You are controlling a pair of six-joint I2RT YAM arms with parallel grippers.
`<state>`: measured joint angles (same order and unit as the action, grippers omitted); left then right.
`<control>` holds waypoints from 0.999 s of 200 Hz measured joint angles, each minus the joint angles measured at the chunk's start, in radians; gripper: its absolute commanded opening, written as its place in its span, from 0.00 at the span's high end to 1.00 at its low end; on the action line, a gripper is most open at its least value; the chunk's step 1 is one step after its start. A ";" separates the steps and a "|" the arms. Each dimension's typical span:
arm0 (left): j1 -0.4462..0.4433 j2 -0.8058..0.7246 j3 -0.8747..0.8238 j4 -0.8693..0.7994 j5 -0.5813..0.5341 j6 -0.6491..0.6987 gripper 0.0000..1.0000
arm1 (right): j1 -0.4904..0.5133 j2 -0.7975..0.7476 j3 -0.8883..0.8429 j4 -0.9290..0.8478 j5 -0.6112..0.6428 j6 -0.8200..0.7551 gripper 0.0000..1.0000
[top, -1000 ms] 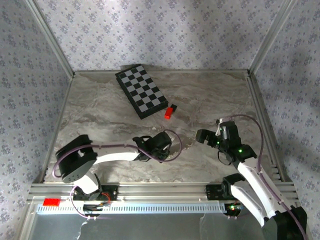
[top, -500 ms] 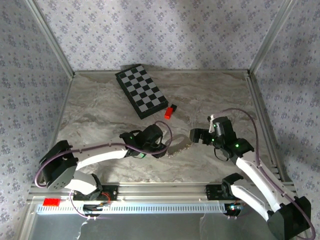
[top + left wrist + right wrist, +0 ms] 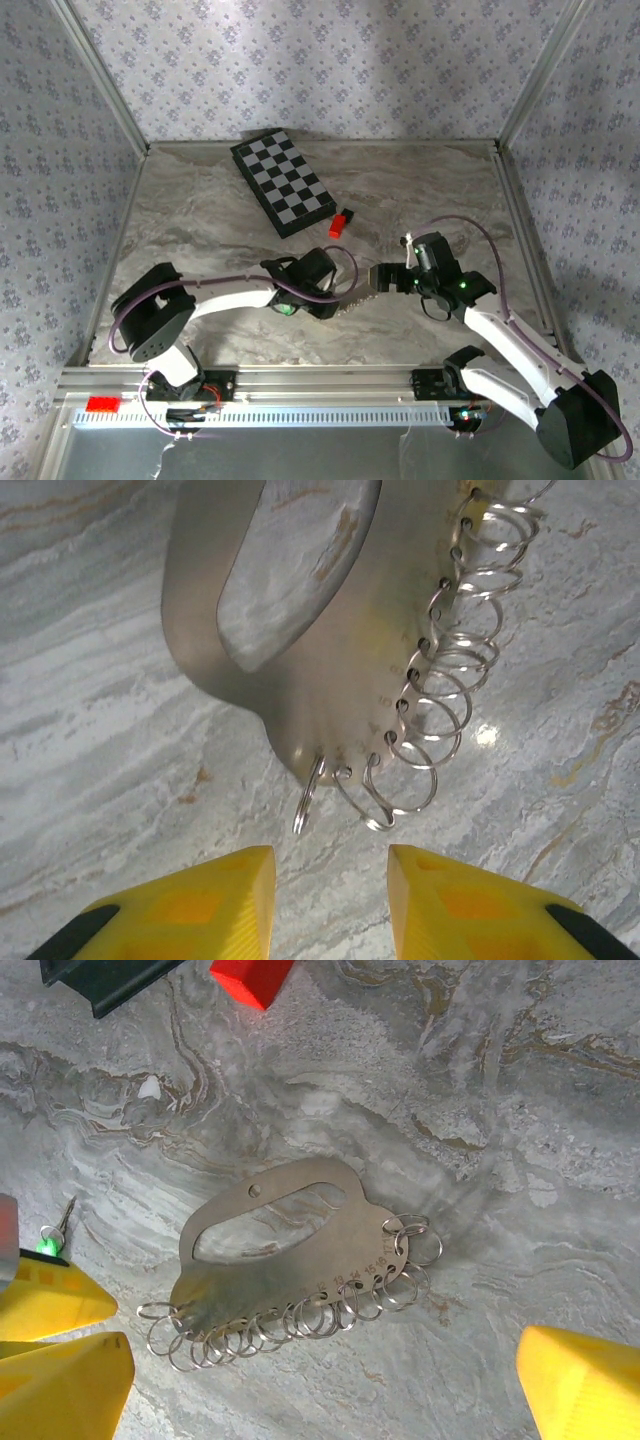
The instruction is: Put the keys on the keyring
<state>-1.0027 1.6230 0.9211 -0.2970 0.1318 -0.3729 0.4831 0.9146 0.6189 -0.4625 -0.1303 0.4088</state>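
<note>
Keyring (image 3: 300, 1275) flat on desk (image 3: 200, 220), green key (image 3: 47, 1242) nearby. Left end effector (image 3: 330, 880) part-open, empty; right end effector (image 3: 315, 1360) wide open, empty. Recommend: centre keyring's tip btwn left fingers (image 3: 200, 905) before closing.

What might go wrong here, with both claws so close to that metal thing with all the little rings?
The left gripper and right gripper, both open, crowd the keyring from either side; they could bump each other.
The green key is tiny and sits off beside the keyring; a gripper might nudge it away rather than pinch it.
The rings overlap, so a grip may catch several, or slide the keyring across the smooth table.
</note>
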 measured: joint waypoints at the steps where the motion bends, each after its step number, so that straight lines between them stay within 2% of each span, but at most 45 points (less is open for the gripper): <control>1: 0.000 0.001 0.001 0.000 0.000 0.002 0.66 | 0.000 0.000 -0.001 0.000 -0.001 0.000 0.00; 200: 0.021 0.097 0.078 -0.044 0.021 0.077 0.75 | 0.000 0.007 -0.031 0.011 -0.013 -0.011 0.00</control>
<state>-0.9817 1.7195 0.9993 -0.3408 0.1524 -0.2955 0.4831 0.9215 0.5877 -0.4519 -0.1429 0.3981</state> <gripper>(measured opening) 0.254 0.994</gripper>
